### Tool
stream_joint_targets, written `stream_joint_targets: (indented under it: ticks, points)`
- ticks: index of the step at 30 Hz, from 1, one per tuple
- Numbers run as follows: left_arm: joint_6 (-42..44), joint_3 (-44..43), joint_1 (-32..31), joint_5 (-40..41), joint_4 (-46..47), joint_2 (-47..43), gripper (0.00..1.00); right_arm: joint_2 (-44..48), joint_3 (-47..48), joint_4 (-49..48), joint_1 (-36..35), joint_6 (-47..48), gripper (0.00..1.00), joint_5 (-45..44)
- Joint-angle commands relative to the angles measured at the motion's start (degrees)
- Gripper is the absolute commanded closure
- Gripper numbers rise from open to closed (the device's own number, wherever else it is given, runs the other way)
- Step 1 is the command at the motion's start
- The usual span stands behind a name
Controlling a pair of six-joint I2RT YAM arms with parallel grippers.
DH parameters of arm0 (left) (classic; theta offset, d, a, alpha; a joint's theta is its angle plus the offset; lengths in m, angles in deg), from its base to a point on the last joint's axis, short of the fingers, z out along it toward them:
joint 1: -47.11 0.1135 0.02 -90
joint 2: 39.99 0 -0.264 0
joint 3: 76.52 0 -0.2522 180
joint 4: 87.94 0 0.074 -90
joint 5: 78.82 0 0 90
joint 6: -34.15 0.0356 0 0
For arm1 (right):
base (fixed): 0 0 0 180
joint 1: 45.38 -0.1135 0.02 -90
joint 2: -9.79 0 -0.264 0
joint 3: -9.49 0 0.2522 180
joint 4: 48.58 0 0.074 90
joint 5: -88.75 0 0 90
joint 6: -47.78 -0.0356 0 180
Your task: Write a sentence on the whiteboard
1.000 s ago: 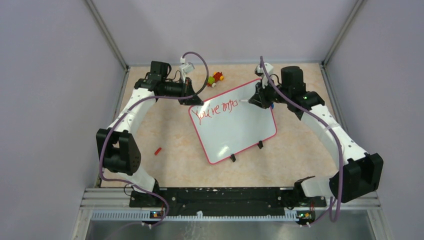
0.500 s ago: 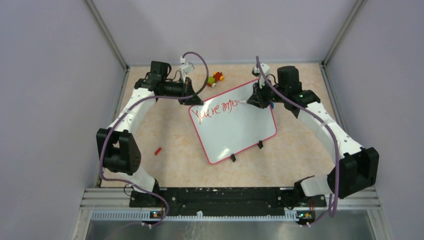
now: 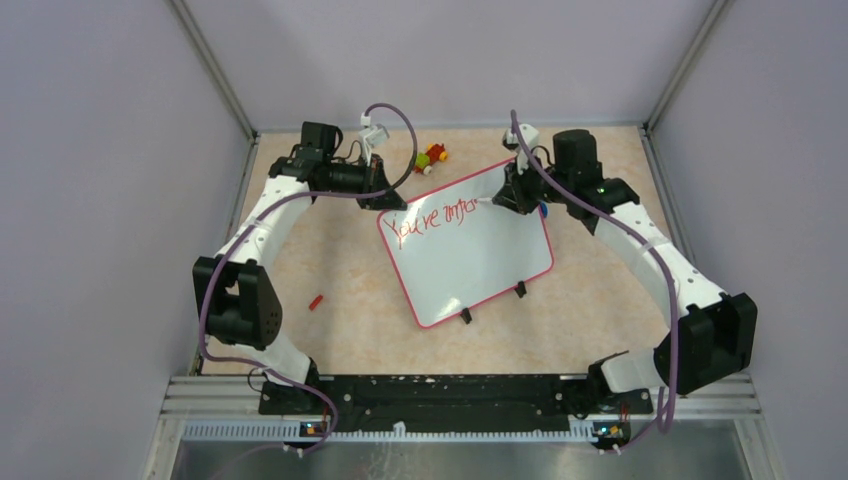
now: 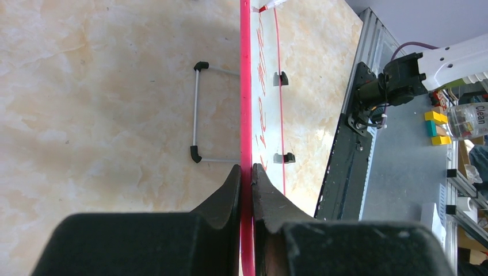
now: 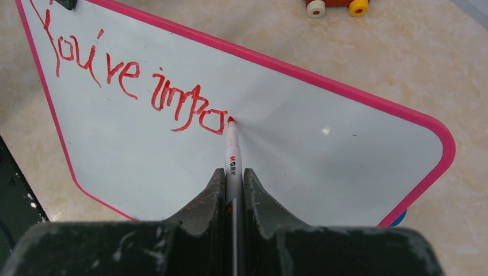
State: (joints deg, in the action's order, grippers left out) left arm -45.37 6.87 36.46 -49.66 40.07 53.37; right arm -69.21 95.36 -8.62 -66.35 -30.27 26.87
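Observation:
The whiteboard with its pink-red rim lies slanted on the table. Red lettering along its far edge reads "You're impo"; it also shows in the right wrist view. My left gripper is shut on the board's rim at the far left corner. My right gripper is shut on a white marker. Its red tip touches the board just right of the last letter. The whiteboard fills most of the right wrist view.
A small colourful toy car sits beyond the board's far edge, also in the right wrist view. A red marker cap lies on the table left of the board. Two black clips stick out from the board's near edge.
The right gripper and marker have shifted slightly along the board's far edge and the lettering looks the same. The left arm has not moved.

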Motion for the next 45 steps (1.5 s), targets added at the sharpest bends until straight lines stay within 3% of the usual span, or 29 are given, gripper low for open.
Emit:
stream_joint_targets:
  ticks: [1,19,45]
  points:
    - [1.05,-1.18,-1.12,-1.20,-1.14,0.85,1.00,0.21,1.96,-1.14,-0.38,1.27,1.00,-3.01]
    - [0.94,-1.27,-1.12,-1.37,-1.07,0.80,1.00,3.77,-3.57,0.91,-1.50,2.82,1.00,-2.05]
    - [1.10,-1.01,-1.12,-0.99,-1.05,0.51,1.00,2.47,1.62,0.25,0.05,2.48,1.00,-4.41]
